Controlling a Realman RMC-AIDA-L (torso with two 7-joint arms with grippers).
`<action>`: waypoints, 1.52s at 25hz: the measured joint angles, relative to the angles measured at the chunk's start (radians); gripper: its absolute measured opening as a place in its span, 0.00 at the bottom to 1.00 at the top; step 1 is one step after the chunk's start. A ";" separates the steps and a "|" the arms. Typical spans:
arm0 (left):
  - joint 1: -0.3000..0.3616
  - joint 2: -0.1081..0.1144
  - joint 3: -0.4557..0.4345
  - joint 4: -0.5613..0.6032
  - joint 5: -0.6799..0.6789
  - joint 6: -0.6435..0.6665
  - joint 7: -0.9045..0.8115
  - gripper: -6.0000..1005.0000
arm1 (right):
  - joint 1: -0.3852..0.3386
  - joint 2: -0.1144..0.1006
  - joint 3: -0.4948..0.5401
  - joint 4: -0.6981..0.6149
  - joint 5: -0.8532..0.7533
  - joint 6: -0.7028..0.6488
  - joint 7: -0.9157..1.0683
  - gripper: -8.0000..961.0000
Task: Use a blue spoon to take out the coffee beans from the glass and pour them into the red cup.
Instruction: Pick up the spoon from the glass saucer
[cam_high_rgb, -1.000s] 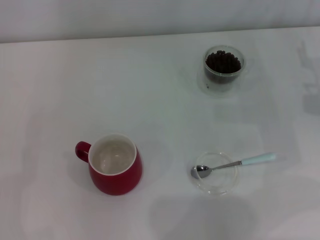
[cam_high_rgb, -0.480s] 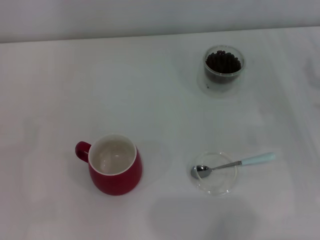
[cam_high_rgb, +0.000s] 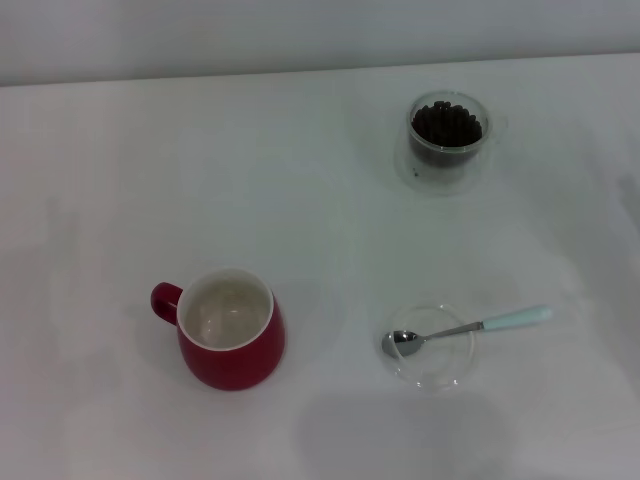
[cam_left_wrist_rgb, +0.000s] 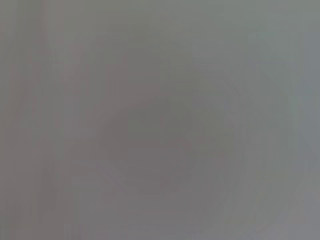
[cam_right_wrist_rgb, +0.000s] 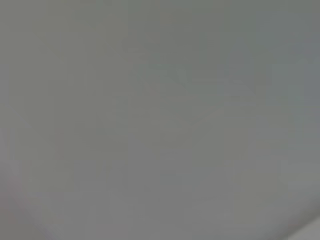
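In the head view the red cup (cam_high_rgb: 231, 340) stands at the front left of the white table, its white inside bare and its loop handle pointing left. The blue spoon (cam_high_rgb: 470, 327) lies across a shallow clear glass dish (cam_high_rgb: 430, 347) at the front right, silver bowl in the dish, pale blue handle pointing right. The glass (cam_high_rgb: 447, 138) stands at the back right, filled with dark coffee beans (cam_high_rgb: 446, 124). Neither gripper shows in any view; both wrist views show only plain grey.
The white table (cam_high_rgb: 300, 200) runs to a pale wall at the back. A faint shadow lies on the table near the front edge, below the dish.
A faint grey shadow at the right edge of the table has moved further to the front. The cup, the spoon, the dish and the glass have not moved.
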 joint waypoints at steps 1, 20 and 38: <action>-0.009 0.000 0.000 -0.007 -0.004 -0.009 0.000 0.89 | -0.014 0.000 0.000 0.000 -0.015 -0.005 0.023 0.83; -0.037 -0.004 0.000 0.009 -0.018 -0.058 -0.017 0.89 | -0.101 -0.004 -0.178 0.087 -0.057 -0.077 0.268 0.83; -0.043 -0.004 0.001 0.008 -0.015 -0.058 -0.029 0.89 | -0.099 -0.012 -0.222 0.177 -0.165 -0.159 0.390 0.83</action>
